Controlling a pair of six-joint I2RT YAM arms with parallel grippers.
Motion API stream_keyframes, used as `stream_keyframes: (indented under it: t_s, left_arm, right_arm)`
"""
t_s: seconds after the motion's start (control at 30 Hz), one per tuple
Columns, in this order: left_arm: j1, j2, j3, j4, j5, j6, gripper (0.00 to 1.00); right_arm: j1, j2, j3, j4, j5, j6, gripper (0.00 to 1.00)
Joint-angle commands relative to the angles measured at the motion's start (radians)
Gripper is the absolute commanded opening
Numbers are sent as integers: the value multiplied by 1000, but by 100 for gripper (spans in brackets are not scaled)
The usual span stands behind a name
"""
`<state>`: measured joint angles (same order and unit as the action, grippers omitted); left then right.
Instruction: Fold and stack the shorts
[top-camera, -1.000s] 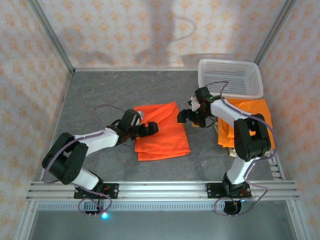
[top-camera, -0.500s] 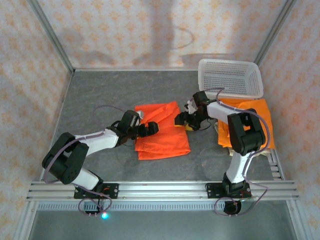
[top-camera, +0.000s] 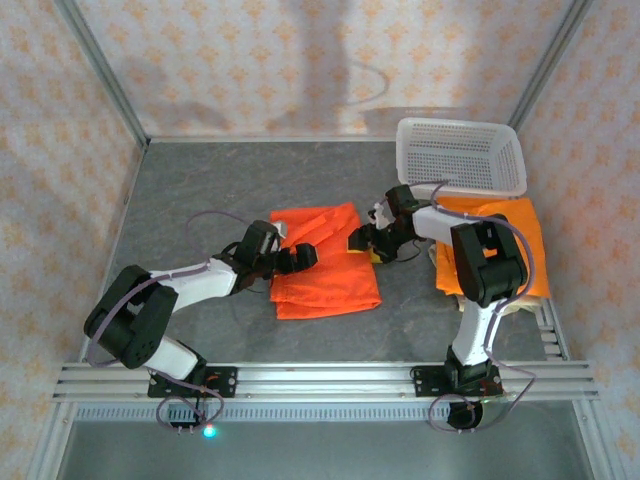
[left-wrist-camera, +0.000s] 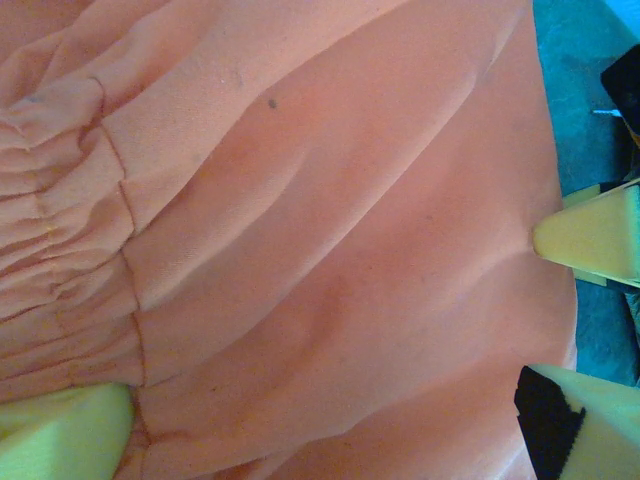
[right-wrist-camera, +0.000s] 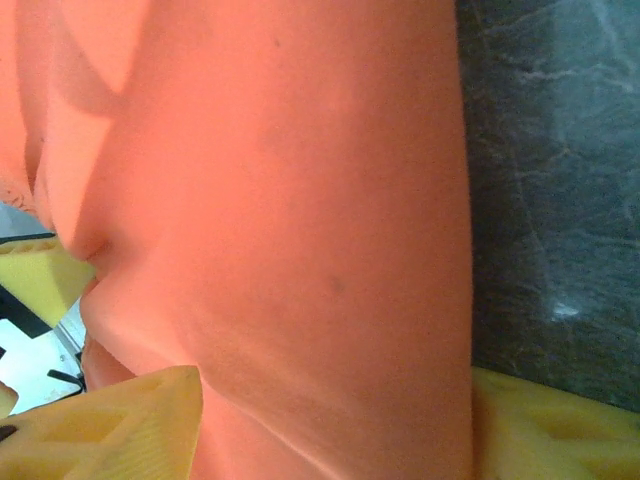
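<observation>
1. The orange shorts (top-camera: 325, 270) lie flat on the counter (top-camera: 220, 180) between our grippers. The left gripper (top-camera: 303, 257) is over their left edge and the right gripper (top-camera: 362, 241) is at their right edge.
2. The left gripper's jaws are spread. Its fingers (left-wrist-camera: 60, 435) rest on the cloth with nothing pinched, and the gathered waistband (left-wrist-camera: 60, 250) sits just beside one finger.
3. The right gripper's jaws are partly open and closing. They straddle the cloth edge without clamping it.
4. We read this as both grippers setting up on opposite edges for the next fold, to keep the cloth from bunching.
5. The long axis runs near-to-far, slightly skewed. The waist looks to be on the left gripper's side.
6. The stacked shorts (top-camera: 515, 225) lie outboard of the right gripper, touching the white basket (top-camera: 460, 150).
</observation>
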<state>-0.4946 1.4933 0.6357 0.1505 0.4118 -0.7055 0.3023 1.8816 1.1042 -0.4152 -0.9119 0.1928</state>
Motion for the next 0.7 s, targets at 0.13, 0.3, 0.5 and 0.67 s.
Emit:
stream_keyframes:
  t_s: [0.13,0.3,0.5,0.67]
  left_arm:
    - [10,39,-45,-65,-8,5,100]
    - [10,40,-46,-62,-8,3,100]
    - [10,45,-48,-57,-7,2,100]
    - [11,36,-51,-54,-8,0,100]
  right_arm:
    - [19,14,-35,103,-74,51,58]
    - [30,6,-45,142,-95,75,55]
    - [37,26,-43,147,-77,78,49]
    - [39,44,-42,153,-55,88,37]
